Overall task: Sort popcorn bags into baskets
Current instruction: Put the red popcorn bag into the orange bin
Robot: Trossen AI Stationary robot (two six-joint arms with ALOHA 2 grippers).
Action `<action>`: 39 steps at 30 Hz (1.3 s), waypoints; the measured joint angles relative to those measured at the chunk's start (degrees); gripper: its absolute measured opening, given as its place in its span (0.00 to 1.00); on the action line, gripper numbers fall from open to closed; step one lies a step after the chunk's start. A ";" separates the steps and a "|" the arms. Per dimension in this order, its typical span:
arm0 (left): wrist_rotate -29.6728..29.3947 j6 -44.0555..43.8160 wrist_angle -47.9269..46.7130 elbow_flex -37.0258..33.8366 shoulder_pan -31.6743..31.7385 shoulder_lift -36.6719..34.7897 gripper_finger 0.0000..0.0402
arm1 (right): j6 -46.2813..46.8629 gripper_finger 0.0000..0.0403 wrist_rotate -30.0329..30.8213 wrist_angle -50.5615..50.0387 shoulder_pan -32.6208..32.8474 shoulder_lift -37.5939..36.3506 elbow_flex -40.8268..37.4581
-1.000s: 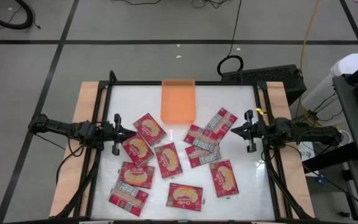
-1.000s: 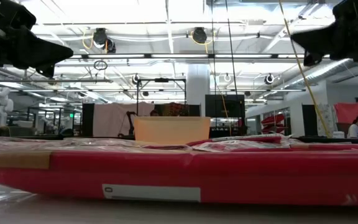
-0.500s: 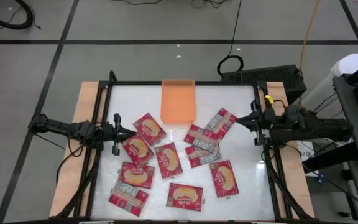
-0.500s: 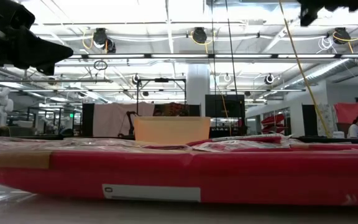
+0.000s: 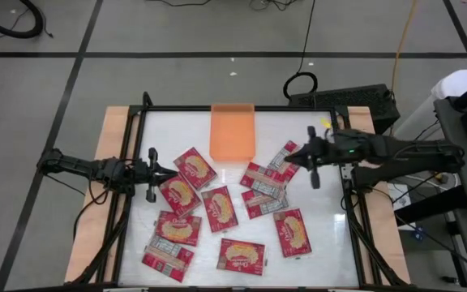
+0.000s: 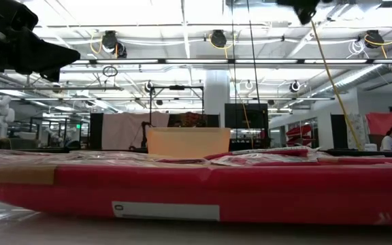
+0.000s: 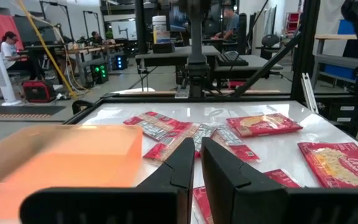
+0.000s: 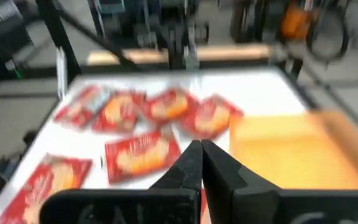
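High view shows the task barely begun: the orange tray [image 5: 233,131] sits bare at the far middle of the tabletop [image 5: 314,243], and every one of the popcorn bags [image 5: 219,207] lies scattered on the glass, none inside it. Right end effector [image 5: 291,156], fingers pressed together and holding nothing, hovers above the tabletop over the striped-back packet [image 5: 287,158], with the tray off to its side across a short gap. Left end effector [image 5: 173,173], fingers nearly together and empty, waits at the left edge beside a red packet [image 5: 177,193]. All the sorting is left, by my judgement.
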 joint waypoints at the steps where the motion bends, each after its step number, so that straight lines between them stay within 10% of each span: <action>1: 0.00 0.02 0.00 0.00 0.00 0.01 0.09 | 0.75 0.00 -0.01 -1.16 0.00 1.29 0.35; 13: 0.02 0.02 0.00 0.00 0.02 0.01 0.09 | 7.33 0.04 -0.28 -10.57 0.04 9.53 -2.87; 25: 0.04 -2.88 -0.01 0.00 0.00 0.01 0.09 | 0.06 0.40 2.28 -4.57 2.49 12.58 -17.32; 39: 0.04 -1.69 -0.02 0.02 0.02 0.01 0.09 | -24.12 0.50 16.00 14.55 11.75 18.15 -27.98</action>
